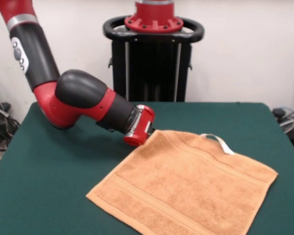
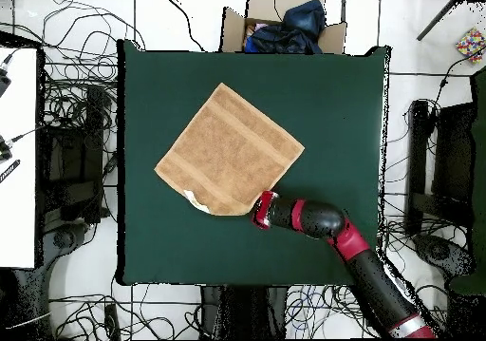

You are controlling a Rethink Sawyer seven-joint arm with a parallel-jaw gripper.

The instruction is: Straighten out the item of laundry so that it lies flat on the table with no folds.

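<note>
The orange-tan towel (image 1: 186, 186) lies spread out, turned like a diamond, on the dark green table (image 1: 54, 171). Its white tag (image 1: 220, 142) sticks out at the far edge, which curls up slightly there. My gripper (image 1: 148, 134) is low at the towel's far left corner, touching or almost touching it, and the red wrist hides its tips. In the overhead view the towel (image 2: 228, 152) sits left of the middle of the table (image 2: 332, 119). There the gripper (image 2: 259, 209) is at the towel's lower corner, and the tag (image 2: 197, 200) shows white on the lower left edge.
The black pedestal (image 1: 154, 58) stands behind the table. A cardboard box (image 2: 285, 28) with dark cloth is beyond the table's near edge. Cables lie on the floor all round. A white surface (image 2: 17, 157) is at the left.
</note>
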